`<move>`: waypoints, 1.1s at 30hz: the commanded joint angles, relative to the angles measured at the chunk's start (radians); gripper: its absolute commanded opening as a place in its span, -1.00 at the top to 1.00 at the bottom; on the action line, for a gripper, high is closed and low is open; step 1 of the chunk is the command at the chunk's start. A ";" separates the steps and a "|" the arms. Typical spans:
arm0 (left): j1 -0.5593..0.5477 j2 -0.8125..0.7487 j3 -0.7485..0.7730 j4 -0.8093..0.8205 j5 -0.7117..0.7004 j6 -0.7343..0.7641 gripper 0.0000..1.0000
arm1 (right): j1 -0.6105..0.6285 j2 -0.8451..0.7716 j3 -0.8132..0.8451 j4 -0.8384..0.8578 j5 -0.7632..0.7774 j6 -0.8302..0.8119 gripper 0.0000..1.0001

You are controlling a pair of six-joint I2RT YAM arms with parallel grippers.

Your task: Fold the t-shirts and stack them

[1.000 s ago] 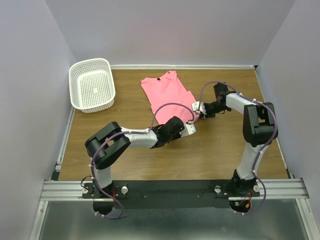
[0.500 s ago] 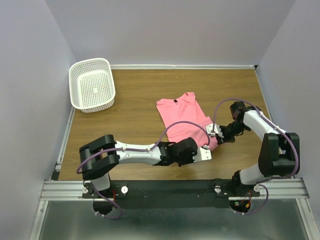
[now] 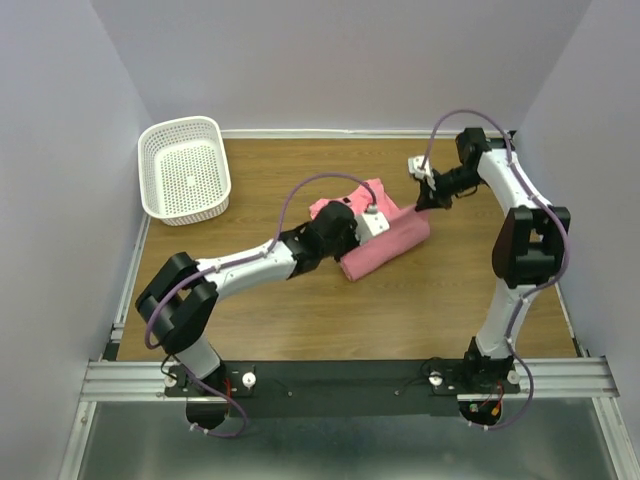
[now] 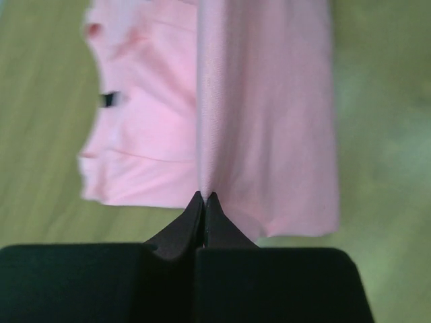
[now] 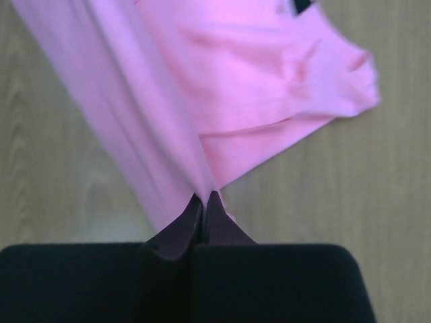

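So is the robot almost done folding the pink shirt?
Not yet. The t-shirt lies partly doubled over. The left gripper and right gripper are each shut on its edge, mid-fold. Finishing the fold and stacking are left, and the basket is empty.

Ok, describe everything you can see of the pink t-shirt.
The t-shirt is plain salmon pink, in soft, thin cloth, with short sleeves and a round neck that carries a small dark label. It lies on the wooden table, right of the middle. One edge is lifted and drawn over the rest in a taut ridge. The left end effector and the right end effector are each shut on that edge, one at either end.
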State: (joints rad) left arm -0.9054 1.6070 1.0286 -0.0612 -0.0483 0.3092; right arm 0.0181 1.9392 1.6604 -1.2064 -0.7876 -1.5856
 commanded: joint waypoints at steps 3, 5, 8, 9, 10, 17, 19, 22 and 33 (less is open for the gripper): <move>0.164 0.115 0.128 0.087 -0.008 0.094 1.00 | 0.059 0.269 0.361 0.040 -0.148 0.292 0.99; 0.206 0.137 0.155 0.095 -0.012 0.091 1.00 | 0.077 0.326 0.456 0.115 -0.157 0.366 0.99; 0.249 0.154 0.163 0.112 -0.016 0.077 1.00 | 0.111 0.405 0.519 0.215 -0.131 0.464 0.99; 0.260 0.160 0.160 0.115 -0.016 0.070 1.00 | 0.120 0.420 0.548 0.241 -0.121 0.489 0.99; 0.266 0.162 0.162 0.118 -0.018 0.067 1.00 | 0.134 0.444 0.559 0.266 -0.111 0.528 0.99; 0.313 0.202 0.172 0.153 -0.022 0.079 1.00 | 0.157 0.494 0.598 0.433 -0.058 0.668 0.99; 0.324 0.224 0.182 0.158 -0.012 0.085 1.00 | 0.158 0.494 0.593 0.438 -0.049 0.676 0.99; 0.338 0.257 0.208 0.158 -0.005 0.090 1.00 | 0.158 0.491 0.581 0.450 -0.032 0.682 0.99; 0.355 0.312 0.249 0.199 -0.025 0.133 1.00 | 0.155 0.452 0.506 0.493 0.027 0.691 0.99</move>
State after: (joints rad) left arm -0.5594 1.8915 1.2404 0.0937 -0.0540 0.4122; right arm 0.1749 2.4126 2.1921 -0.7532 -0.7975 -0.9154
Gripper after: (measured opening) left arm 0.010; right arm 0.012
